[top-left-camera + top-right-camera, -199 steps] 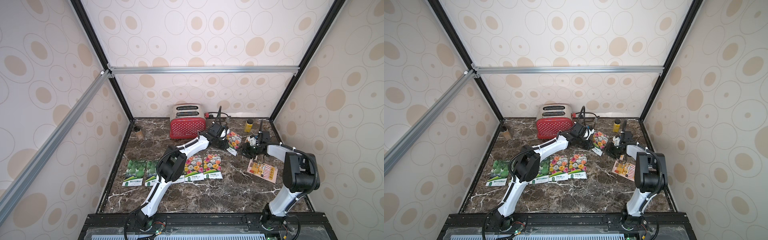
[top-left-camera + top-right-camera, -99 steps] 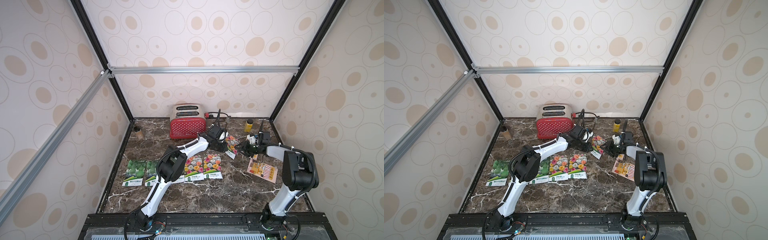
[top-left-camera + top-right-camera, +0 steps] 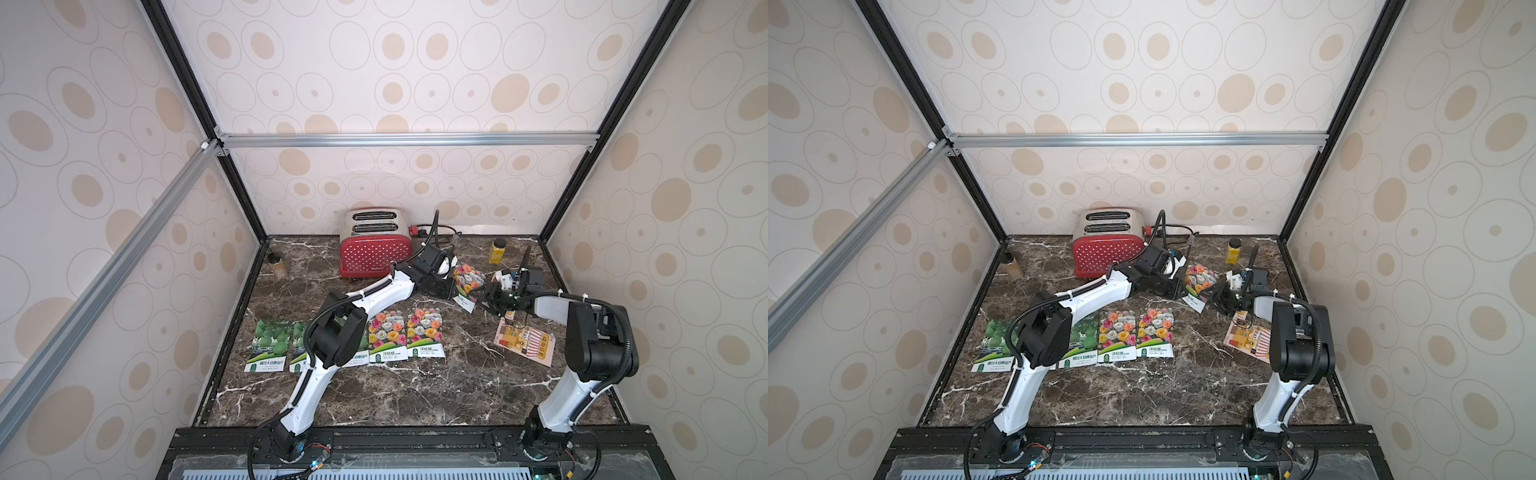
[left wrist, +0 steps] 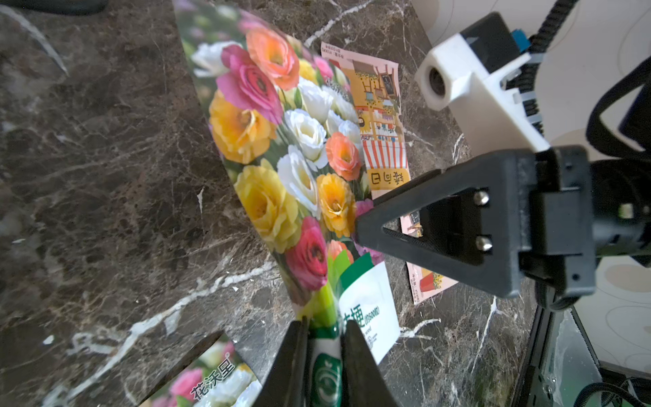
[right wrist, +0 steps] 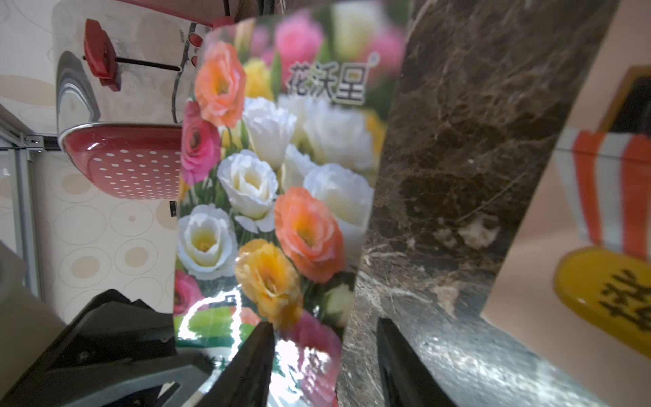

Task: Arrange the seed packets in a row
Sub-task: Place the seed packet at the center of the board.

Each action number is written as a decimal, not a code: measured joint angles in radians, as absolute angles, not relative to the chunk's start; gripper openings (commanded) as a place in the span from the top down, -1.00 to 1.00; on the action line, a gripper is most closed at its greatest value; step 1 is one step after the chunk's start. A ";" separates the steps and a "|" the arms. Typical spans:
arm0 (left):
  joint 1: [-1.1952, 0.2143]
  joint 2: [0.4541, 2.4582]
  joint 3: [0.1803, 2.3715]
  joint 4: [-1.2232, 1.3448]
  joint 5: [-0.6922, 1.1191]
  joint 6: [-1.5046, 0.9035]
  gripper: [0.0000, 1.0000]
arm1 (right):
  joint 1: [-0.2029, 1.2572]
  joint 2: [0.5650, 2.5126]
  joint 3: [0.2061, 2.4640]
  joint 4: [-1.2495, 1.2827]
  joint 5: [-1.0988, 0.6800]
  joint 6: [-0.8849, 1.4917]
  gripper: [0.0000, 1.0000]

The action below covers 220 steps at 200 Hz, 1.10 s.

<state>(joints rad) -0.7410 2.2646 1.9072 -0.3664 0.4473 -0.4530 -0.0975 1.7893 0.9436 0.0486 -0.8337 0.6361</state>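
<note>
Where the two arms meet near the back of the marble table [image 3: 415, 395], just in front and to the right of the red toaster [image 3: 374, 253], a flower-print seed packet [image 3: 467, 280] is held raised at a tilt. It is gripped by the left gripper [image 4: 324, 327], whose jaws are seen in the left wrist view clamped together on the white bottom band of the packet. The right gripper [image 5: 322, 324] is positioned at the opposite side of the same packet. Its jaws stand apart, and in the right wrist view one edge of the packet is seen lying between them, with no grip made. Whether the far corner of the packet touches the table cannot be told. Nearer the front, a row is formed by green gourd-print packets [image 3: 270, 345], partly hidden by the left arm, and two flower-print packets [image 3: 386, 336] laid flat just beside them. A peach packet [image 3: 525, 343] with a striped-awning drawing is seen lying askew, apart from the row, beneath the right arm.
</note>
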 measured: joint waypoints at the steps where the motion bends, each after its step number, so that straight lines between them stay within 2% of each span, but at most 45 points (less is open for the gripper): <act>1: -0.741 2.265 1.907 -0.366 0.447 -0.453 0.59 | -0.097 1.789 0.943 0.052 -0.836 0.638 -0.02; 17: -0.741 2.265 1.903 -0.365 0.448 -0.456 0.59 | -0.097 1.790 0.936 0.092 -0.857 0.664 0.04; 67: -0.741 2.265 1.900 -0.356 0.452 -0.460 0.57 | -0.099 1.813 0.924 0.221 -0.917 0.750 0.50; 93: -0.739 2.265 1.892 -0.353 0.458 -0.469 0.44 | -0.100 1.841 0.926 0.250 -0.941 0.767 1.00; 106: -0.739 2.265 1.884 -0.354 0.459 -0.474 0.26 | -0.101 1.848 0.937 0.213 -0.947 0.759 1.00; 116: -0.739 2.264 1.875 -0.358 0.454 -0.477 0.01 | -0.104 1.848 0.955 0.150 -0.941 0.731 1.00; 120: -0.739 2.262 1.870 -0.363 0.444 -0.471 -0.04 | -0.105 1.847 0.968 0.114 -0.934 0.710 1.00; 160: -0.736 2.167 1.773 -0.462 0.271 -0.444 -0.15 | -0.118 1.804 1.044 -0.209 -0.868 0.539 1.00; 220: -0.661 1.900 1.610 -0.445 0.165 -0.426 -0.09 | -0.119 1.785 1.031 -0.493 -0.816 0.360 1.00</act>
<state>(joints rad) -0.6613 1.8999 1.6096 -0.4454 0.1654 -0.4255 -0.1192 1.7855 1.0306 -0.4927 -0.8162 0.3595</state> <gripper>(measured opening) 0.551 0.041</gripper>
